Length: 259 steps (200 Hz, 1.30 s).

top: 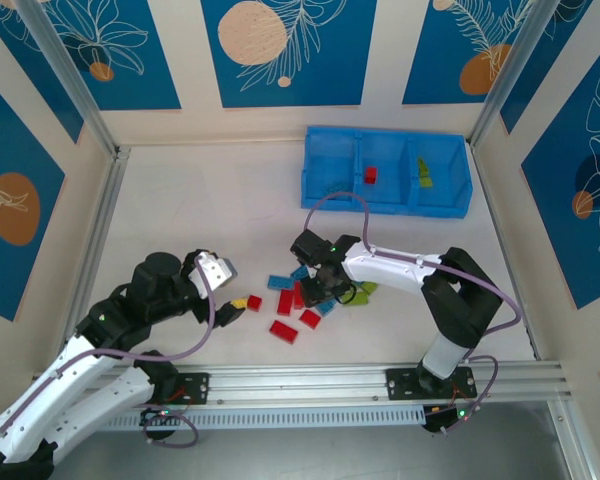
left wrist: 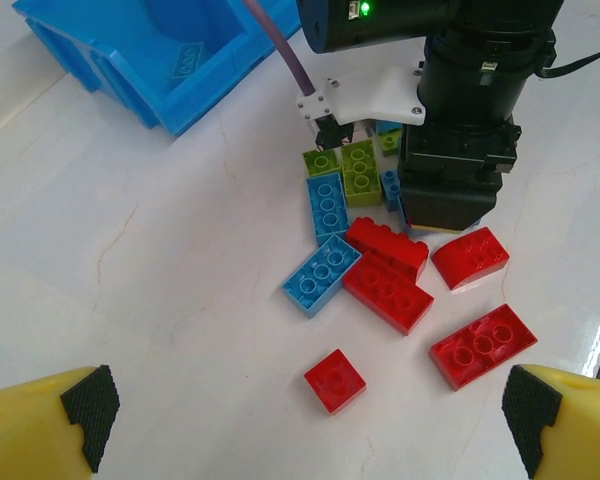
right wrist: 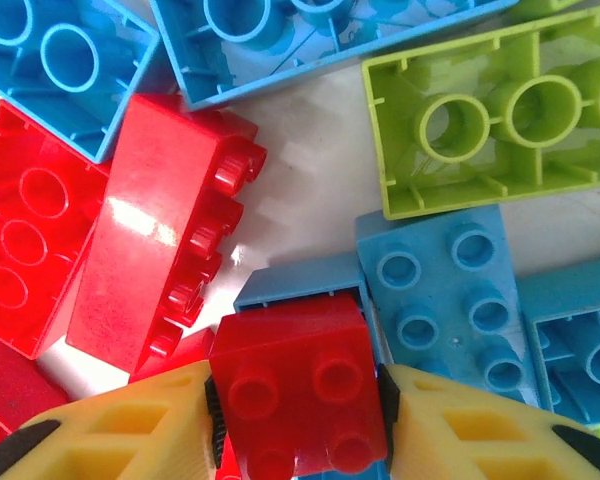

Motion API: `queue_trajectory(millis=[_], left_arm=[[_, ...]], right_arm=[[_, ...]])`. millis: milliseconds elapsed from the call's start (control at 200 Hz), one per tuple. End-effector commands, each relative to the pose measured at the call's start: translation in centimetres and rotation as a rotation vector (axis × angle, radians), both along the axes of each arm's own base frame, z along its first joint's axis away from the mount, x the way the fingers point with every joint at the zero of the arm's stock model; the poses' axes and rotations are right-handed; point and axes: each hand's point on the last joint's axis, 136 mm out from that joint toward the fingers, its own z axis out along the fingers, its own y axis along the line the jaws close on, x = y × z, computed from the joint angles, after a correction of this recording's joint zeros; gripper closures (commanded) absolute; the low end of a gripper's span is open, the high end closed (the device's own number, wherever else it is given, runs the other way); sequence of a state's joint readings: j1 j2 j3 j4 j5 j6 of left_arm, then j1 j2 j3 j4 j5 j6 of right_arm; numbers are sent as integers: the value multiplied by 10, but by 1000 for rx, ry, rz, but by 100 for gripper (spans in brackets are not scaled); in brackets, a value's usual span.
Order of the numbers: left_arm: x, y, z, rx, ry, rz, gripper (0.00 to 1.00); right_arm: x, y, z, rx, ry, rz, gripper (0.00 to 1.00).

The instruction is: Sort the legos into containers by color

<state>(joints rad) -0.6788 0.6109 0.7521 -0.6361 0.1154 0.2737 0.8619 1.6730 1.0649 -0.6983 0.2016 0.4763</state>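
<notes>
The legos lie in a loose pile mid-table: red (top: 285, 300), light blue (top: 278, 282) and lime green (top: 365, 290). My right gripper (top: 325, 290) reaches down into the pile. In the right wrist view both pads of the right gripper (right wrist: 298, 400) press the sides of a small red brick (right wrist: 298, 375), which rests on a blue brick (right wrist: 440, 290). My left gripper (top: 232, 308) stands open at the pile's left edge. A small red square brick (left wrist: 335, 380) lies on the table between and ahead of its yellow fingers (left wrist: 40, 430). The containers (top: 380, 133) are at the back right.
A red brick (top: 370, 175) lies in the tray's middle compartment and a green one (top: 424, 175) in the right one. Metal frame posts and walls close in the table on both sides. In the left wrist view the right arm's wrist (left wrist: 460, 170) covers part of the pile.
</notes>
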Motion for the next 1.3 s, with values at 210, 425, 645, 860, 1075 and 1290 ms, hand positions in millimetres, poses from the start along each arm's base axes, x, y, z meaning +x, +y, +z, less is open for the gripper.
queue_trajectory(millis=[210,425,645,860,1075,1290], left_arm=[[0,1,0,-14,13,9,0],[0,1,1,-15,12,10,0],[1,0,2,-24,16,5,0],[2,8,-3,7,24,42,0],[7,15,-9,29,36,93,0],[17,20,-19,65,92,170,0]], right_arm=[[1,1,27,75,-59,-38,69],[49,-36,99,203,-326,-267,73],[163,-131,143,263,-539,-596,74],[274,-175,116,98,-477,-655,73],[322,-193,94,43,-383,-705,60],[306,-191,126,41,-379,-680,45]])
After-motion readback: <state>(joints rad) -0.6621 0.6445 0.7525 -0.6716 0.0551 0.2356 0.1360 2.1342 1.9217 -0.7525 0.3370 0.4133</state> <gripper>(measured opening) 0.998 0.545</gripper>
